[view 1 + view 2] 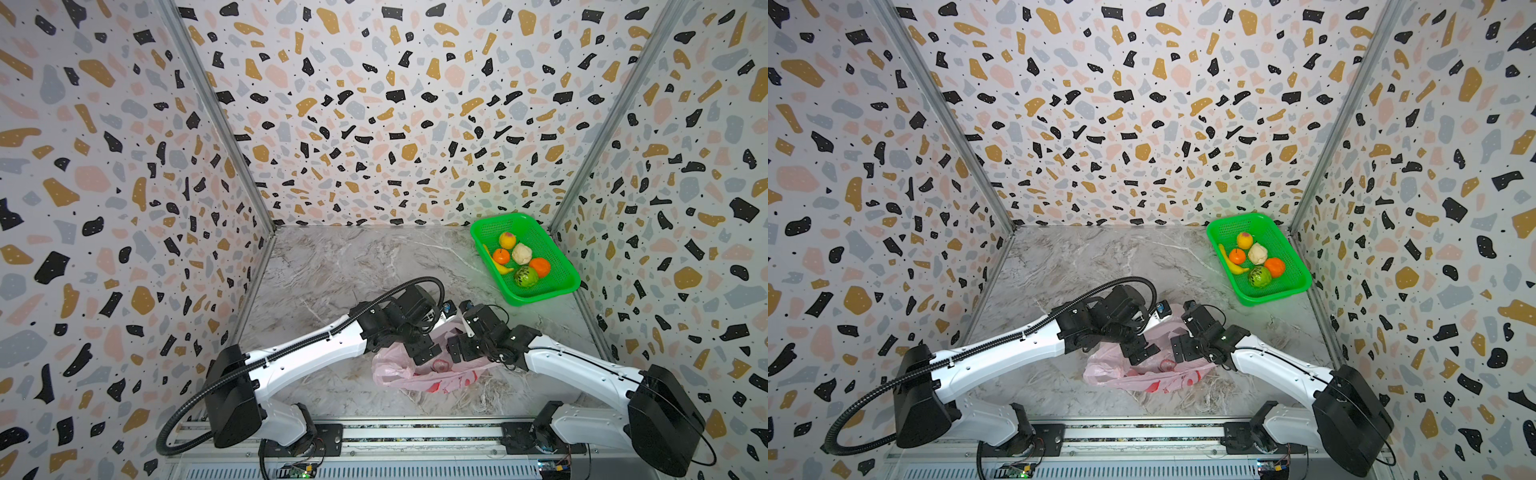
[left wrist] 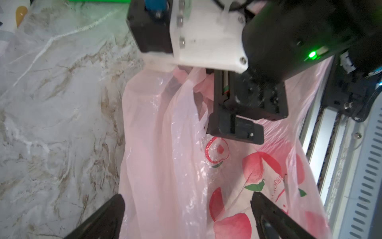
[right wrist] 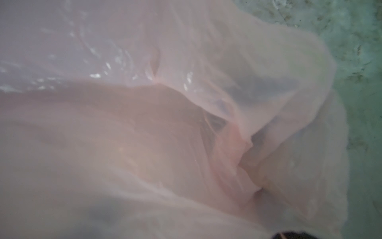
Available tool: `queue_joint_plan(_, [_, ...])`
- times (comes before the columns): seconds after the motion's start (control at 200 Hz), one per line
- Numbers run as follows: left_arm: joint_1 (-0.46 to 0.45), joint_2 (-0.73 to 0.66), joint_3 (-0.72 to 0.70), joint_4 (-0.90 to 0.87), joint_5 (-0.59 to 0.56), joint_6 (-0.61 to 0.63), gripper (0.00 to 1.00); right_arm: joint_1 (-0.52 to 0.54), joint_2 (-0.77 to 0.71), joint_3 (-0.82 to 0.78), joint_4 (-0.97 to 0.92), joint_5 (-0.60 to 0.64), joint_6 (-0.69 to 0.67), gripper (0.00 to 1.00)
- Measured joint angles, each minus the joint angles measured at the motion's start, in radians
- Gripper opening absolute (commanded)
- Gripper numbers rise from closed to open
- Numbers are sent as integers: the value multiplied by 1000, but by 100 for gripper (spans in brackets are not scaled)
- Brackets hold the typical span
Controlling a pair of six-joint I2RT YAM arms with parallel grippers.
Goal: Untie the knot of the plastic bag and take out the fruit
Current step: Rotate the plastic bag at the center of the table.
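White-shelled arms with black joints, black corrugated cable on the left arm [image 1: 299, 353], green wrist LED.

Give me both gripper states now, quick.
Left gripper: open over the pink plastic bag, holding nothing.
Right gripper: open, down at the bag, no grip visible.

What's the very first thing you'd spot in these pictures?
The bright green basket in the far right corner of the table, with colourful fruit inside it. Next, the crinkly pink plastic bag lying near the front, with two robot arms bent over it; the left pincer hangs open just above the bag.
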Motion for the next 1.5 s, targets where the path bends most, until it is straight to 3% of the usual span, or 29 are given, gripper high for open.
queue_joint_plan(0.145, [-2,21,-48,60,-100,-7,84,0,0,-8,12,-10,0,100])
queue_joint_plan(0.26, [-4,47,-60,122,-202,-26,54,0,-7,-19,16,-15,0,100])
queue_joint_plan(0.36, [-4,55,-63,175,-286,-47,17,0,-14,-24,16,-18,-2,100])
queue_joint_plan(0.435, [-4,55,-64,208,-335,-62,0,0,-19,-24,18,-18,-5,100])
queue_joint_plan(0.551, [-4,54,-64,229,-382,-83,0,0,-23,-24,20,-18,-16,100])
queue_joint_plan(0.686, [-4,28,-72,225,-361,-127,0,-11,-23,-21,29,-18,-41,100])
queue_joint_plan(1.031, [-53,-253,-221,298,-267,-368,0,-30,-22,60,48,-26,-96,100])
queue_joint_plan(1.306, [-89,-310,-359,447,-267,-460,0,119,-40,129,-8,-69,5,100])
queue_joint_plan(1.497, [-89,-358,-380,502,-266,-475,0,205,-63,129,-79,-100,85,100])
